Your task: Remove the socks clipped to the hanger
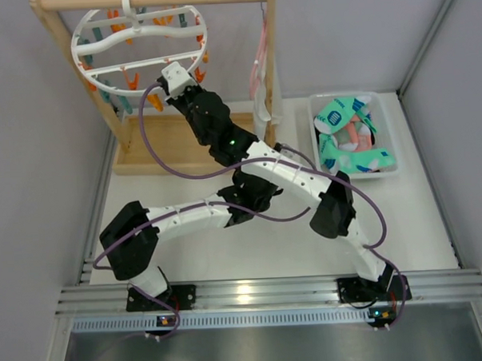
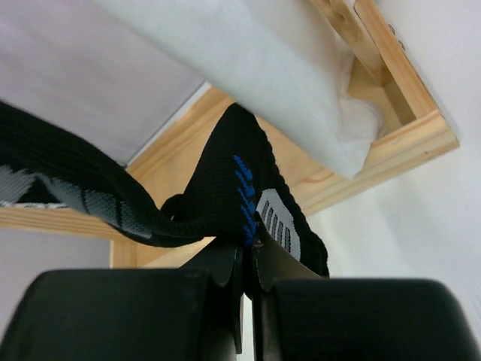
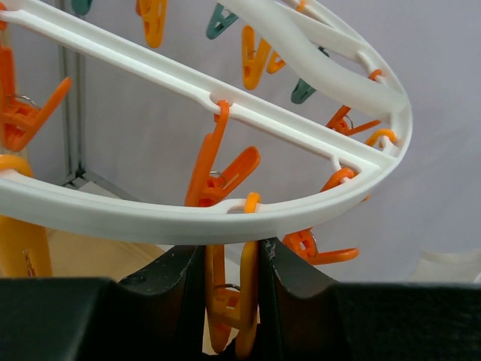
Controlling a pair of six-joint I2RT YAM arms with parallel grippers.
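The white ring hanger (image 1: 139, 41) hangs from the wooden rack's top bar, with orange and teal clips on it. My right gripper (image 1: 166, 78) is at its lower right rim. In the right wrist view the gripper (image 3: 231, 289) is shut on an orange clip (image 3: 240, 301) hanging under the ring (image 3: 225, 218). My left gripper (image 2: 248, 259) is shut on a black sock with blue and white marks (image 2: 218, 195), which stretches away to the left out of frame. In the top view the left gripper is hidden under the right arm. No socks show on the hanger.
A clear bin (image 1: 314, 105) at the right holds mint-teal and salmon-pink socks (image 1: 353, 140). A long white and pink cloth (image 1: 260, 68) hangs by the rack's right post; it also shows in the left wrist view (image 2: 285, 83). The rack's wooden base (image 1: 168, 156) lies below the hanger.
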